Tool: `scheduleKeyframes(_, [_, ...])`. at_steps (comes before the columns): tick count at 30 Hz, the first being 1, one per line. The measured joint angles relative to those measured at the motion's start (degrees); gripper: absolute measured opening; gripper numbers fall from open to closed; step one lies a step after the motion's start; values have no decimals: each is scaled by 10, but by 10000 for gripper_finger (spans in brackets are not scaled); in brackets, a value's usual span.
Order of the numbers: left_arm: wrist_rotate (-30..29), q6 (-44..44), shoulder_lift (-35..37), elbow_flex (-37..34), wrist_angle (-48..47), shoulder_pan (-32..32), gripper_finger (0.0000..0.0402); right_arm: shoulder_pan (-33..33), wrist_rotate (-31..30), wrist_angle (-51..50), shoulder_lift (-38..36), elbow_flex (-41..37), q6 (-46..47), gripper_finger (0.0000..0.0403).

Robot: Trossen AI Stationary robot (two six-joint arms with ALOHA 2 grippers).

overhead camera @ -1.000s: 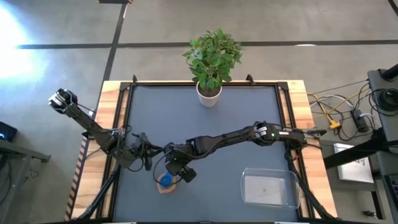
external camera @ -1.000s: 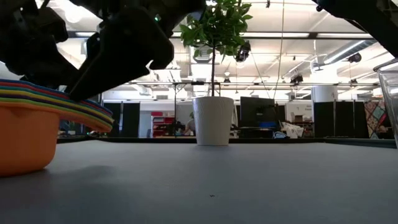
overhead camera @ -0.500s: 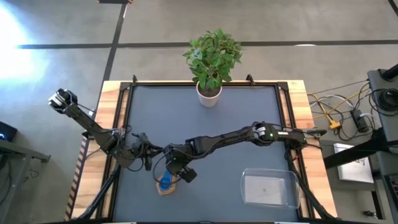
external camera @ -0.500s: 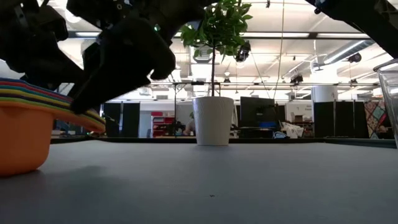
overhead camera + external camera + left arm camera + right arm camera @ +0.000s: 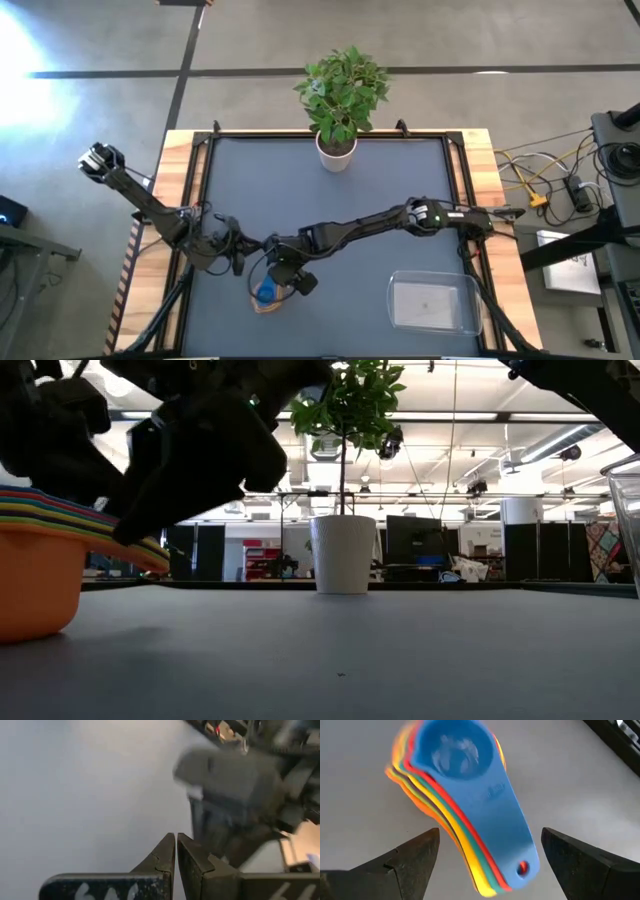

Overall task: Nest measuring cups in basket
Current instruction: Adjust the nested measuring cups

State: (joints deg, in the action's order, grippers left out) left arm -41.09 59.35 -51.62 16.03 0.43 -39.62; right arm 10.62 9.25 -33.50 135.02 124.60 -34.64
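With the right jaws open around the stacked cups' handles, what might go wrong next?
1. The right gripper straddles only the fanned handles of the measuring cups; closing there might tilt or split the stack.
2. The basket sits well to the side, so a loose stack may shed cups on the way.

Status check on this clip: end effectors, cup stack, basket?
Right end effector open, straddling the handles of the nested measuring cups. Left end effector shut, empty, beside it. Stack on table, outside the basket. Nothing between them.

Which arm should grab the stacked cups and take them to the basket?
Right. Its gripper is open with the cups' handles between its fingers, and the basket lies on its side. The left gripper is shut, beside them.
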Motion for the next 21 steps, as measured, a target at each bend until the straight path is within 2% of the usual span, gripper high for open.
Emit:
scheduleKeyframes(3, [32,43,-18,0,0,0,1,6,-73,-19,-7,4,-6,341])
scheduleKeyframes(5, [47,74,-37,0,1,0,1,8,-96,-42,-16,11,-7,341])
scheduleKeyframes(10, [75,136,-89,0,24,0,1,7,-58,-83,-35,14,1,341])
scheduleKeyframes(13, [78,146,-120,4,62,0,1,3,-56,-104,-35,14,9,341])
scheduleKeyframes(21, [95,150,-204,78,38,1,1,-6,-57,-127,-35,11,27,341])
